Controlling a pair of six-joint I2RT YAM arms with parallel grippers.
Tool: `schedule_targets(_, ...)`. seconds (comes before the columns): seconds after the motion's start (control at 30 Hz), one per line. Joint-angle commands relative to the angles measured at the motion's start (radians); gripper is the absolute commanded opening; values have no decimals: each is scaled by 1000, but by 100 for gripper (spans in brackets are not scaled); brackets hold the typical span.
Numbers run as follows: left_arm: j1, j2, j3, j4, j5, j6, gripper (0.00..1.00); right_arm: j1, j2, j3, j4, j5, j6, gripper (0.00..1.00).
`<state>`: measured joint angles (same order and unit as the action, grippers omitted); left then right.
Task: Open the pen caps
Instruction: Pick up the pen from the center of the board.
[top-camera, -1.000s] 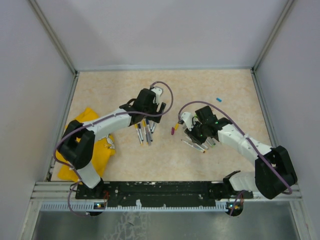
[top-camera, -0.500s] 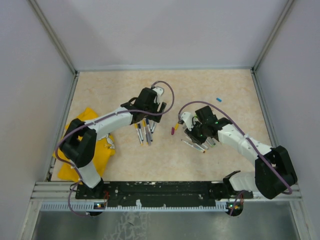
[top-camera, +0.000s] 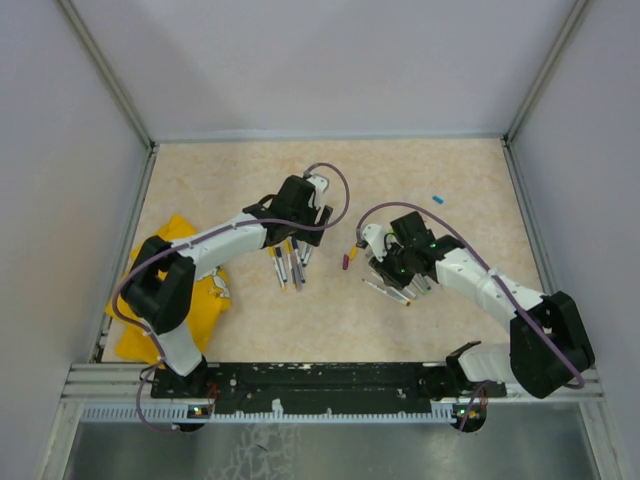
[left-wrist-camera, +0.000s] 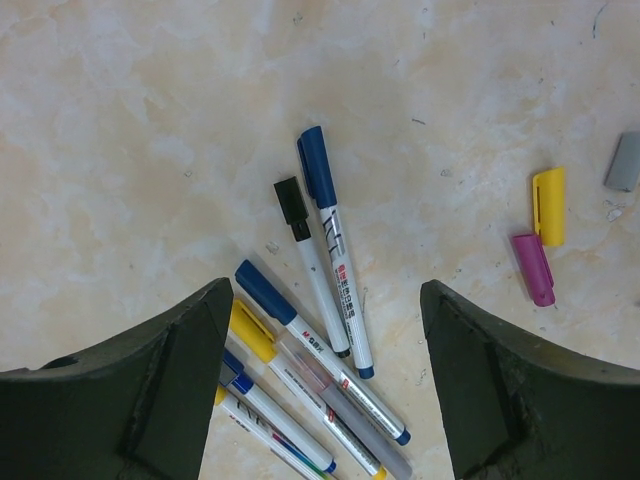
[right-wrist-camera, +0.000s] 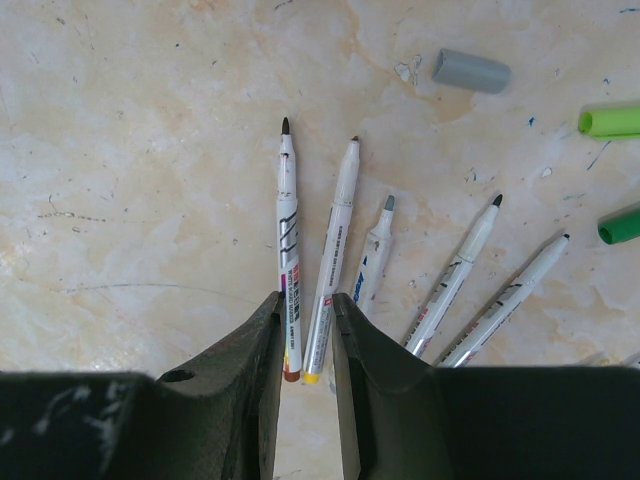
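— So, where do I stand?

— Your left gripper hangs wide open over the capped pens, with nothing in it. They lie in a tight fan on the table, touching and partly overlapping. The yellow cap, purple cap and grey cap lie loose, well apart from the fan. Your right gripper is nearly closed above the bare pens. One barrel runs into the slit between its jaws, and I cannot tell whether it is pinched or only lying beneath.

— Which pen should I take?

— I'd go for the long one with the blue cap, because that cap sticks out clear of the rest. Set your jaws across the barrel, not along it, and come down near its middle so the cap end stays free. The black-capped pen lies just beside it, so close slowly or you may drag both.

— And the right side?

— Open it first and make sure it is empty. Then take the cap alone and pull straight along the pen's line. A sideways pull would likely twist the barrel out of your left jaws.
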<state>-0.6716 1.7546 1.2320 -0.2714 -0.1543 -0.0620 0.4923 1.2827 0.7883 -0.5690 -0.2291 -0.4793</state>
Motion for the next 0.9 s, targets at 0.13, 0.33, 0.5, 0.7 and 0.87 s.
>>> schedule_targets(0.13,3,20,41,-11,17,17,80,-12,-22,42,10,6,-13,26)
schedule_targets(0.33,3,27,47,-15,18,17,78,-12,-21,42,9,5,-13,26)
schedule_targets(0.5,4,40,63,-28,22,21,78,-12,-20,42,10,6,-13,26)
schedule_targets(0.7,4,78,104,-60,30,23,77,-12,-20,42,9,5,-13,26)
schedule_targets(0.87,4,144,177,-122,40,28,77,-12,-18,41,11,6,-13,26)
